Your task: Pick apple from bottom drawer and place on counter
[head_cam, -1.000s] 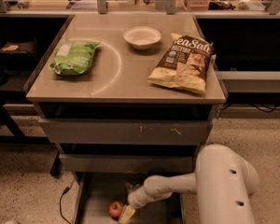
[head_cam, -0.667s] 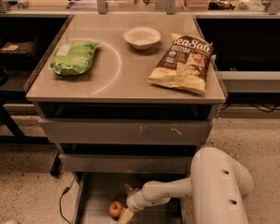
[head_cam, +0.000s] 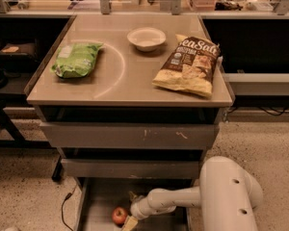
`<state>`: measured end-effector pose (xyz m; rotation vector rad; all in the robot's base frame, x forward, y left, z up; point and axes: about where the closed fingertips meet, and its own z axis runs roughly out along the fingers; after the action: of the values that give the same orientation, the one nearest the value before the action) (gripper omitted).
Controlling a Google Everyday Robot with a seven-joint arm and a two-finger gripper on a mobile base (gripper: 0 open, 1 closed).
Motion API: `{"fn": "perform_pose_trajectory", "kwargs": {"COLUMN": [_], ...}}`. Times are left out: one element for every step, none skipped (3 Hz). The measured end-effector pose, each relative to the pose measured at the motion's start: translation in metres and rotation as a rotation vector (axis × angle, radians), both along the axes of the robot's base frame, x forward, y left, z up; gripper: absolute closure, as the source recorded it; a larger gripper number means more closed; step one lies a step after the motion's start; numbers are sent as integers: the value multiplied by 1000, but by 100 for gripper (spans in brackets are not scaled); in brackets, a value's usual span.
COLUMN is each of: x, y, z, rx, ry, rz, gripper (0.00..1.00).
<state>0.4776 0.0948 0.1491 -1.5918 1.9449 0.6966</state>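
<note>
The apple [head_cam: 119, 215], small and red, lies on the grey floor of the open bottom drawer [head_cam: 98, 201] at the lower middle of the camera view. My gripper [head_cam: 131, 214] is down inside that drawer, just right of the apple and about touching it. The white arm reaches in from the right. The tan counter [head_cam: 130, 73] with a curved white line tops the cabinet above.
On the counter lie a green chip bag [head_cam: 76, 59] at the left, a white bowl [head_cam: 146, 37] at the back middle, and a yellow-brown chip bag [head_cam: 189, 65] at the right. Two upper grey drawers [head_cam: 127, 136] are closed. A black cable [head_cam: 65, 208] trails on the floor left of the drawer.
The arm's bulky white link has shifted slightly left and lower. The gripper stays beside the apple, which has not moved.
</note>
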Motion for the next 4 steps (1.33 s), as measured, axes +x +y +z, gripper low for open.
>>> {"fn": "perform_pose_trajectory", "kwargs": {"x": [6, 6, -2, -9], "y": [6, 6, 20, 15], "z": [-6, -6, 22, -5], "rx": [25, 25, 5, 27], "ry": [-20, -20, -3, 21], "rz": [0, 0, 46, 28], "gripper": [0, 0, 0, 0]}}
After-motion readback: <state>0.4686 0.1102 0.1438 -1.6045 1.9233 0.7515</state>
